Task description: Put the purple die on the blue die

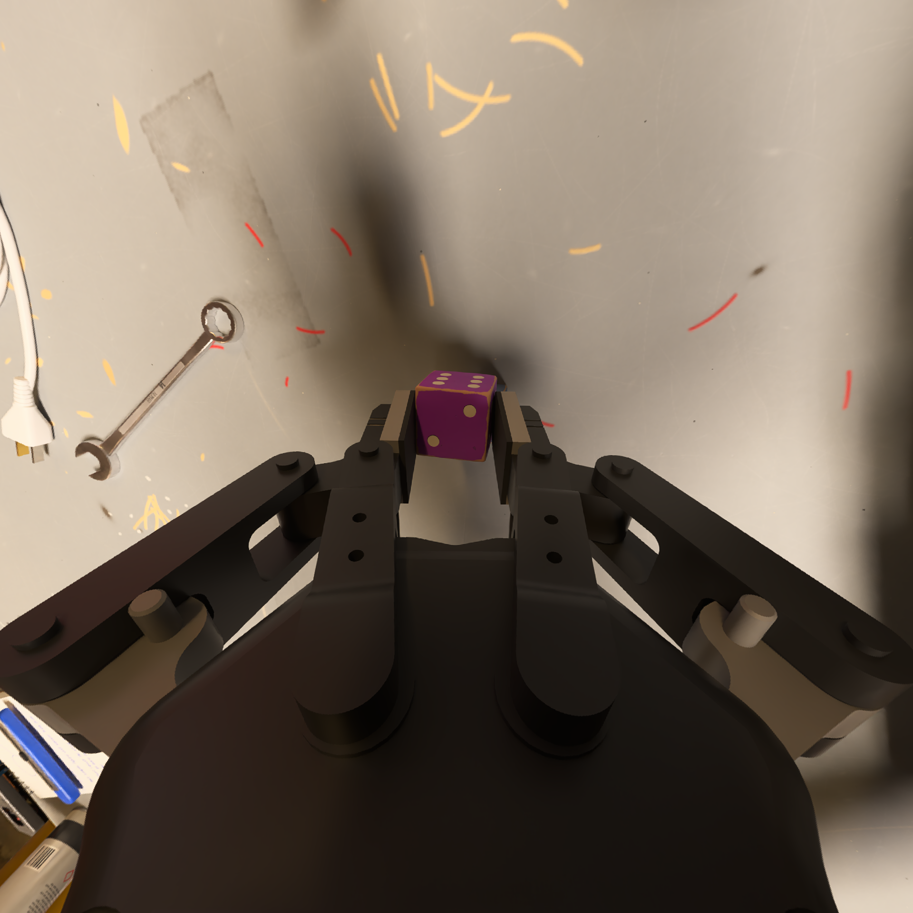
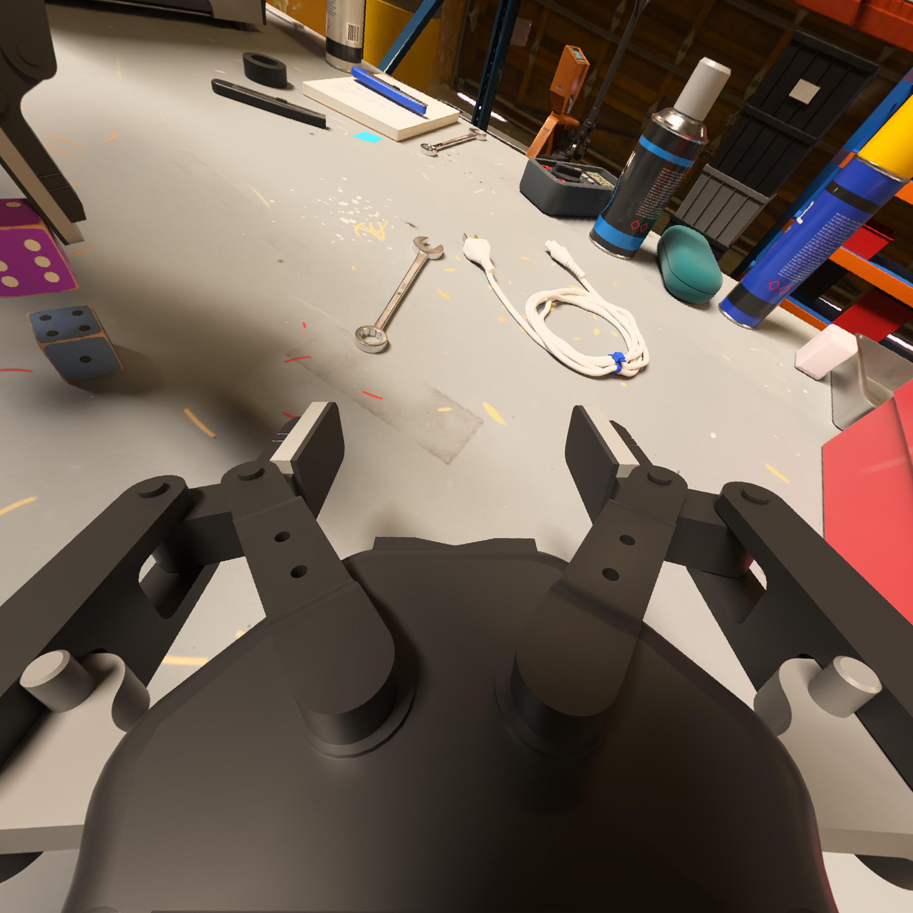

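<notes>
The purple die (image 1: 454,417) sits at the centre of the left wrist view, pinched between the two fingers of the left pincer (image 1: 453,425), one pad against each side face. It hangs clear of the desk (image 1: 642,197), over a dark shadow. In the right wrist view the same die (image 2: 29,252) shows at the left edge, held just above the blue die (image 2: 74,343), which rests on the desk at the middle left; a gap separates the two, and the purple die appears offset toward the frame's left and top rather than squarely over the blue one. In the left wrist view only a sliver of blue shows, behind the purple die's upper right corner.

Step in hand, as judged: carrying, with the die lifted and close to the target but not yet set down. The next move calls for centring the purple die over the blue die's top face, squaring the faces, lowering until they touch, and only then parting the fingers; a skewed release would likely tip it off.

The right pincer (image 2: 454,444) is spread wide and empty, low over bare desk at lower centre.

Around these lie a wrench (image 2: 397,294) and a coiled white cable (image 2: 583,321) at centre, with spray cans (image 2: 652,163) at upper right.
</notes>
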`<control>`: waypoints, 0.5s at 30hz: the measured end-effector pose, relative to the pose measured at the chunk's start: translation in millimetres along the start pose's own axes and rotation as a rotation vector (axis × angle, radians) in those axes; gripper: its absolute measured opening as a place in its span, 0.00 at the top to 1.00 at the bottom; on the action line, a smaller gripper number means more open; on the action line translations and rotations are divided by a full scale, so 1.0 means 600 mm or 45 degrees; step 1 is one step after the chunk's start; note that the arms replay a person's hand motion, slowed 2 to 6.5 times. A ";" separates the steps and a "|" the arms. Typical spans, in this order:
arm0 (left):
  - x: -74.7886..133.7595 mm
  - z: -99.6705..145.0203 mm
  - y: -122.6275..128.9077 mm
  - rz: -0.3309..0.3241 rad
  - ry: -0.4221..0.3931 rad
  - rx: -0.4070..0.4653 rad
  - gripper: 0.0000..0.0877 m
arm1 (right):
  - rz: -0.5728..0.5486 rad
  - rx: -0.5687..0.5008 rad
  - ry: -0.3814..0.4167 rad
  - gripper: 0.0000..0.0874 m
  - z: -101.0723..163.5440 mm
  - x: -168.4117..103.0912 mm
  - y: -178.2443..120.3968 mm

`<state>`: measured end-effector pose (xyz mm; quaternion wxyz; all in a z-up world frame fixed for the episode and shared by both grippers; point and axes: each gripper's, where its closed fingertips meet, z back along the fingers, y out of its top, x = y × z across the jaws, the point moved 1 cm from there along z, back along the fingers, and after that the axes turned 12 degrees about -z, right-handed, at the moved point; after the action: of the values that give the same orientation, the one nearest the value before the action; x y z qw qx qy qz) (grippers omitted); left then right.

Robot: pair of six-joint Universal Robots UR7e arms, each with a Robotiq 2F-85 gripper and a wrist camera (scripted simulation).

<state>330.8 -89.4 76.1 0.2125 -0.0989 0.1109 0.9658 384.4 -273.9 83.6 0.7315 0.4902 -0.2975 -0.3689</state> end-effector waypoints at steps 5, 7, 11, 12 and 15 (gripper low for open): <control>0.002 -0.006 -0.004 0.005 -0.006 -0.009 0.68 | 0.002 0.000 0.002 0.10 0.000 -0.001 0.000; 0.003 -0.008 -0.004 0.005 -0.008 -0.012 0.68 | 0.003 -0.002 0.002 0.10 -0.001 -0.001 0.000; 0.004 -0.011 -0.011 0.004 -0.004 -0.033 0.68 | 0.005 -0.003 0.002 0.10 -0.001 -0.001 0.000; 0.004 -0.012 -0.012 0.003 -0.005 -0.036 0.68 | 0.005 -0.003 0.002 0.10 -0.001 -0.001 0.000; 0.005 -0.014 -0.014 0.006 -0.010 -0.041 0.68 | 0.003 -0.003 0.003 0.10 -0.001 -0.001 0.000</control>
<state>332.9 -82.8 65.7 0.2091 -0.0983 0.0948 0.9683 384.4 -273.2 83.3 0.7328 0.4894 -0.2969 -0.3679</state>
